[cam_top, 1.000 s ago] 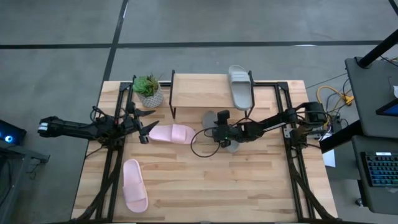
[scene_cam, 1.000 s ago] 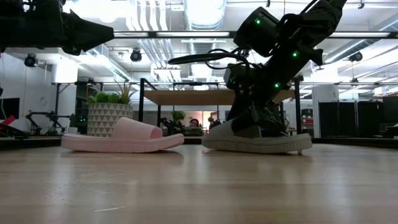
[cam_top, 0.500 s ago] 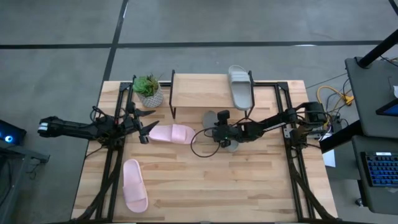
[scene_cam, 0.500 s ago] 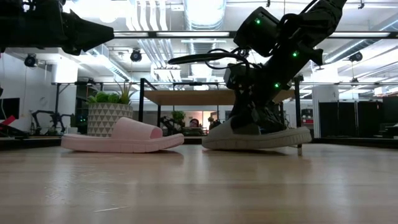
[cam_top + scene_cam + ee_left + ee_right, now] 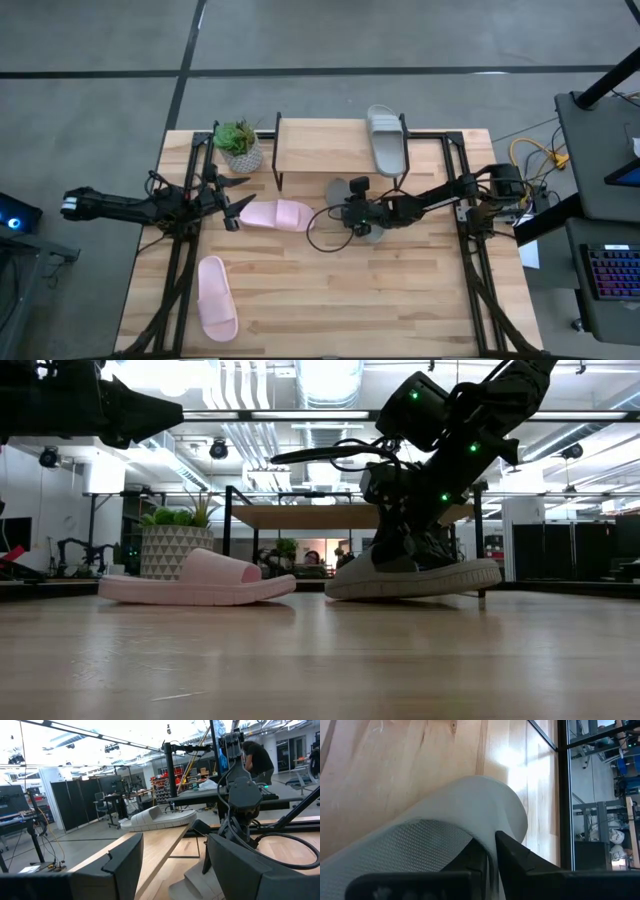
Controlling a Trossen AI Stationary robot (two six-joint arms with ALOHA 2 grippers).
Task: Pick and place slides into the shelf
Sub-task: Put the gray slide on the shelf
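Note:
One grey-green slide (image 5: 386, 140) lies on the shelf's (image 5: 320, 150) top board, at its right end. A second grey-green slide (image 5: 412, 576) sits at mid-table with my right gripper (image 5: 358, 215) shut on it. A pink slide (image 5: 275, 214) lies flat on its sole just left of it, and another pink slide (image 5: 216, 298) lies at the near left. My left gripper (image 5: 237, 203) hovers open beside the first pink slide, touching nothing. My right gripper pinches the edge of the grey-green slide's strap (image 5: 495, 822) between its two fingers, one finger (image 5: 479, 857) under the strap's arch and one outside. The fingers slant down from the table's right side. The slide's left end rests on the table and its right end (image 5: 485, 574) is raised.
A potted plant (image 5: 240, 148) stands at the far left, beside the shelf. Black frame rails (image 5: 180, 270) run along both sides of the table. Bare wood lies open toward the near edge (image 5: 350, 310).
My right gripper has shut on the grey-green slide's strap without moving away. The slide has tipped: its right end has come up off the table while its left end has stayed down.

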